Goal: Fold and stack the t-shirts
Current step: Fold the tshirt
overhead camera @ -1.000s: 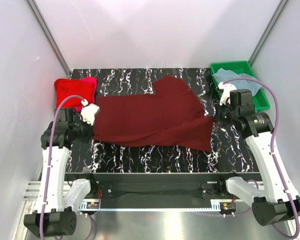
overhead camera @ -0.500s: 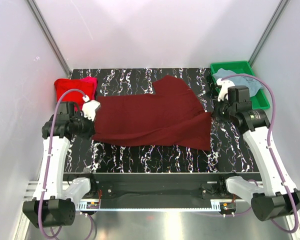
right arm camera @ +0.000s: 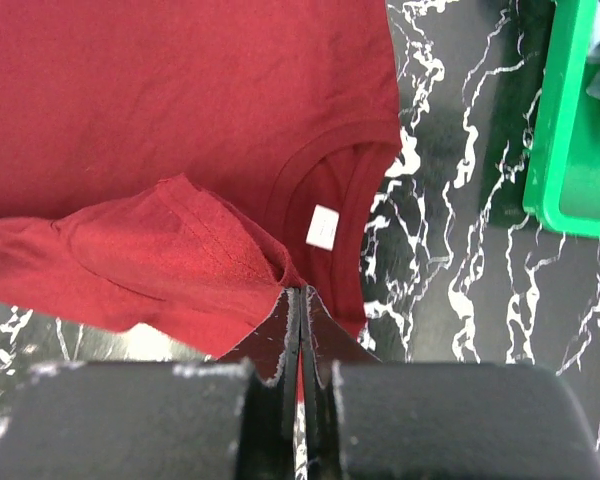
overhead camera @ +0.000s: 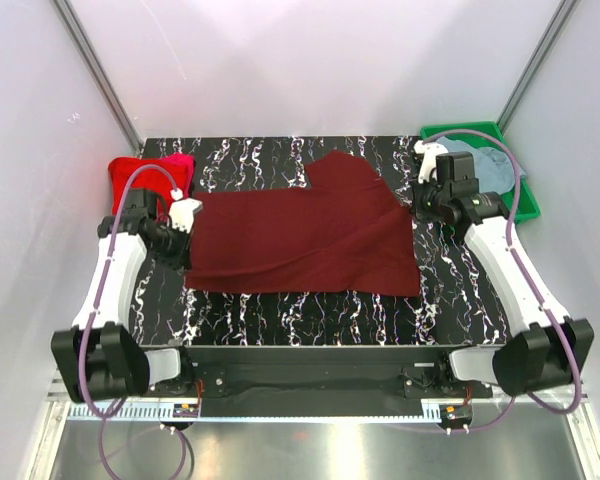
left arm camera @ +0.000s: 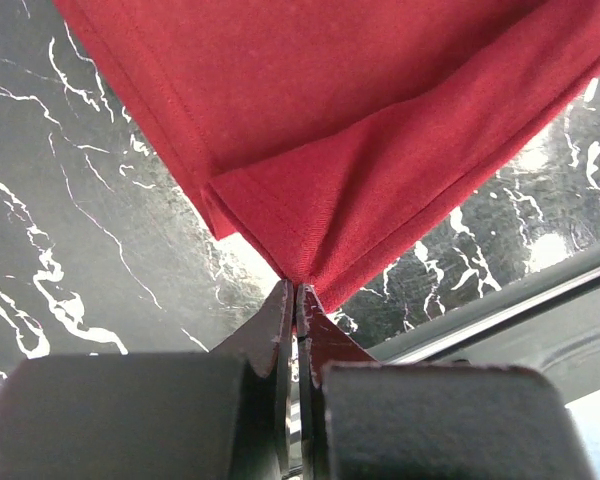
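- Maroon soft cloth short-sleeved t-shirt [overhead camera: 305, 235] lies on the black marbled counter [overhead camera: 310, 315] with its near edge lifted and partly folded over, left of the green plastic tray [overhead camera: 525, 205].
- Left gripper [left arm camera: 297, 292] pinches a doubled hem corner at the end far from the tray. Right gripper [right arm camera: 300, 293] pinches a shoulder fold nearest the tray. This looks meant to carry one edge across evenly.
- White neck label [right arm camera: 322, 226] faces up, and the cloth looks smooth.

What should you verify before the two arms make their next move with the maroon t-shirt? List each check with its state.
1. Left gripper shut on maroon t-shirt corner: ok.
2. Right gripper shut on cloth beside the collar: ok.
3. Far sleeve tucked in: not ok, it sticks out.
4. Right arm clear of green tray: cannot tell, they overlap from above.
5. Red t-shirt outside both grips: ok.
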Available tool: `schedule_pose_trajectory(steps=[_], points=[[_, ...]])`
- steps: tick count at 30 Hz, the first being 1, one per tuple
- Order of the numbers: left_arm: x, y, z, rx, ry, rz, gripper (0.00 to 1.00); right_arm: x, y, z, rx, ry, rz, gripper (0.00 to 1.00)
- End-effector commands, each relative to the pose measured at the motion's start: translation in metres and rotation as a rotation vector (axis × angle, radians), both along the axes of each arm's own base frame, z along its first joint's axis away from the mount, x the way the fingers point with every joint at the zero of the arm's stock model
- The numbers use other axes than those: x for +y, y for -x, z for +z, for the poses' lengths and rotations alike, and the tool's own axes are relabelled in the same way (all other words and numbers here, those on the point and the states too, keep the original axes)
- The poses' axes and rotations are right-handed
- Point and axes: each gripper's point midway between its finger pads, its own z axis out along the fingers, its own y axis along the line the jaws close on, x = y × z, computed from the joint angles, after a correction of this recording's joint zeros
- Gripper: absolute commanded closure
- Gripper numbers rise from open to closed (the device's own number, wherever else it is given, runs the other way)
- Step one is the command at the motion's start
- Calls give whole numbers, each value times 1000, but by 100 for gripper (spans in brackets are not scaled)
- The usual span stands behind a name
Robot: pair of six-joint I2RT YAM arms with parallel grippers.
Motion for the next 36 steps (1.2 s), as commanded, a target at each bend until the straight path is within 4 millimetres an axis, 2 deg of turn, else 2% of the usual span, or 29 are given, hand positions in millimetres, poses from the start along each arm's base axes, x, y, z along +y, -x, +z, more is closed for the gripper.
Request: schedule_pose_trajectory(steps=[1,3,5,6,7,9,11,12,16,22,27,31,35,36], points=[[13,-29,7,-39,-25,31,100,-3,-37,26,-124,12,-16,100],[14,-37,7,-35,-19,39,100,-2,-48,18,-115,21,-10,100],[16,-46,3,-16,-12,42,100,-1,-58,20,-124,24,-6,100],[17,-50,2,-11,-10,44,100,0,-64,12,-108,29,-4,100],[18,-54,1,-7,-10,46,100,1,-69,15,-117,27,-2,100],[21,-64,-5,16,-8,54,100,3,-78,6,-98,30,3,100],[23,-70,-15,57,-3,60,100,4,-87,7,-100,27,1,100],[23,-72,-18,69,0,69,100,5,-91,-1,-82,29,8,100],[26,-81,-34,128,12,82,100,8,-102,-9,-60,33,18,100],[28,-89,-54,212,14,104,100,13,-105,-32,3,23,27,100],[32,-102,-53,199,13,138,98,11,-102,-43,25,31,26,100],[32,-103,-55,207,13,142,97,10,-99,-49,34,38,32,100],[34,-103,-55,198,8,154,92,10,-98,-50,32,41,33,100],[34,-105,-55,194,10,163,86,10,-97,-50,33,40,36,100]])
